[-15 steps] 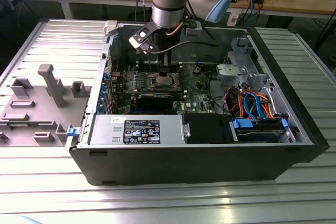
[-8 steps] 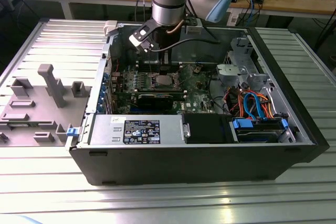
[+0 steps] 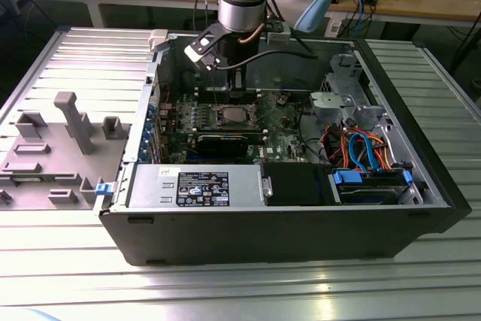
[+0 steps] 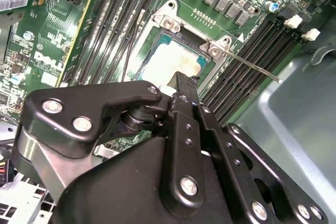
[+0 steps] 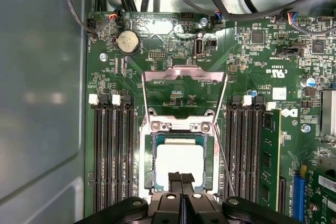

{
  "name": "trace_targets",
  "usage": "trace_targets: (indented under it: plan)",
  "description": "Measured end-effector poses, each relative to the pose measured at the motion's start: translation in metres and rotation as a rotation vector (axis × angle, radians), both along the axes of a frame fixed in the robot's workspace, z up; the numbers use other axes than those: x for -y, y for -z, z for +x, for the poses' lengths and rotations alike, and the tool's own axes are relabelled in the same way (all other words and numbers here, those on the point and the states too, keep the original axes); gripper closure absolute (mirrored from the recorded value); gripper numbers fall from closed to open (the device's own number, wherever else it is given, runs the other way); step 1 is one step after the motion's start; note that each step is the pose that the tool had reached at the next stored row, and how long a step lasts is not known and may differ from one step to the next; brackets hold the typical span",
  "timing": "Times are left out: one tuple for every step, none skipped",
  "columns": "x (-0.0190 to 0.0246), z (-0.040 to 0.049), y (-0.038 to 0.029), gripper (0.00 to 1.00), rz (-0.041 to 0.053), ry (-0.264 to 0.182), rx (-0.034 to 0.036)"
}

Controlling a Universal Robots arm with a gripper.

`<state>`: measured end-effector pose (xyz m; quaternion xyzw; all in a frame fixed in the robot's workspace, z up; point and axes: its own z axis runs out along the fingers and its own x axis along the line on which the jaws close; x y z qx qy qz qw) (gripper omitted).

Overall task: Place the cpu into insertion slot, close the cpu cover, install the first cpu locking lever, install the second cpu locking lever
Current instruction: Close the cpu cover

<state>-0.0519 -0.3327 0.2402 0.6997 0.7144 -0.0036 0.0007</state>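
Note:
The cpu (image 5: 180, 162), a pale silver square, lies flat in the insertion slot (image 5: 149, 163) on the green board; it also shows in the second wrist view (image 4: 167, 62). The cpu cover (image 5: 184, 73) is swung back from its hinge, and the board shows through its cut-out. A thin locking lever (image 4: 254, 65) sticks out free beside the slot. My gripper (image 5: 181, 178) is shut with nothing between its fingers, its tips at the cpu's near edge. In the exterior view the gripper (image 3: 239, 84) hangs inside the open computer case just behind the slot (image 3: 229, 116).
Rows of long memory slots (image 5: 110, 150) flank the socket on both sides. A black expansion card (image 3: 222, 140) lies in front of it. Orange and blue cables (image 3: 361, 148) fill the case at the exterior view's right. A grey fixture plate (image 3: 60, 148) sits outside at its left.

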Motion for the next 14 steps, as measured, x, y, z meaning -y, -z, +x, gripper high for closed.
trace_targets:
  plan:
    - [0.0, 0.0, -0.0014, 0.89, -0.0001, 0.0, 0.0]
    - [0.0, 0.0, -0.0028, 0.89, -0.0002, 0.0, 0.0]
    - [0.0, 0.0, -0.0039, 0.89, -0.0003, 0.0, 0.0]
    - [0.0, 0.0, -0.0045, 0.89, -0.0003, 0.0, 0.0]
    - [0.0, 0.0, -0.0052, 0.89, -0.0004, 0.0, 0.0]
    - [0.0, 0.0, -0.0058, 0.89, -0.0004, 0.0, -0.0001]
    - [0.0, 0.0, -0.0065, 0.89, -0.0004, 0.0, 0.0]
    - [0.0, 0.0, -0.0075, 0.89, -0.0003, 0.0, 0.0]
    - [0.0, 0.0, -0.0082, 0.89, -0.0003, 0.0, 0.0]
    - [0.0, 0.0, -0.009, 0.89, -0.0003, 0.0, 0.0]
    - [0.0, 0.0, -0.0096, 0.89, -0.0004, 0.0, 0.0]
    - [0.0, 0.0, -0.0108, 0.89, -0.0004, 0.0, 0.0]
    - [0.0, 0.0, -0.0118, 0.89, -0.0003, 0.0, 0.0001]
    - [0.0, 0.0, -0.0124, 0.89, -0.0004, 0.0, 0.0]
